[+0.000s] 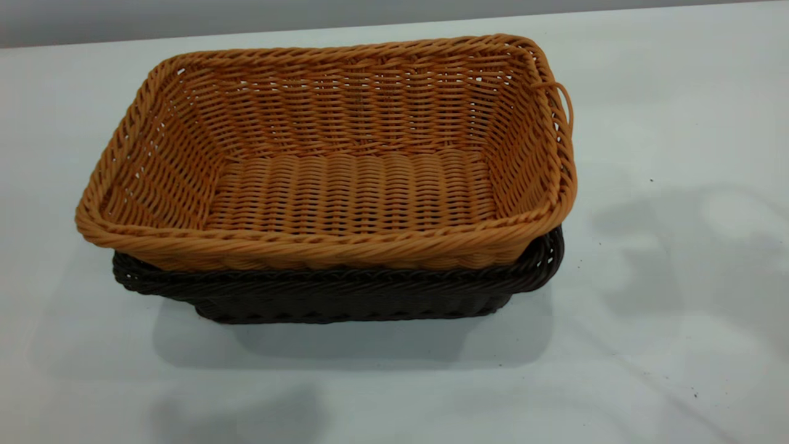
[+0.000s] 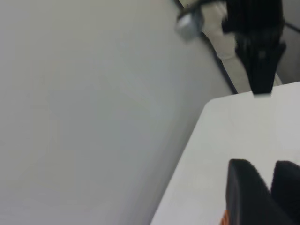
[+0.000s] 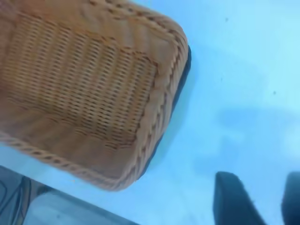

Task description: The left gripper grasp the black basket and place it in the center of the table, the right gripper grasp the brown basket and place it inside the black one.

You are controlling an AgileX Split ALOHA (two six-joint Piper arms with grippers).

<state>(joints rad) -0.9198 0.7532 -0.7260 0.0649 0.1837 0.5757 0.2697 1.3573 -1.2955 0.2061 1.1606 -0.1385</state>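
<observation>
Nested at table (image 1: pixel 678 370) centre: brown basket (image 1: pixel 345 185) seated inside black basket (image 1: pixel 333 293), dark braided rim and base peeking out below at 6 o'clock and at the right corner. Loose strand loop (image 1: pixel 564 105) jutting from the tan rim at 2 o'clock. No arm anywhere in the exterior view, only soft shadows on the white surface at 3 and 7 o'clock. Seen from the right wrist: right gripper (image 3: pixel 258 199) raised above bare tabletop, fingers spread apart and holding nothing, both baskets well clear toward 10 o'clock, a thin dark sliver of black basket visible under the tan rim. Seen from the left wrist: left gripper (image 2: pixel 265 187) over a table corner, fingers narrowly parted and empty, only a sliver of the brown basket in frame; the dark right gripper over the table at upper right.
</observation>
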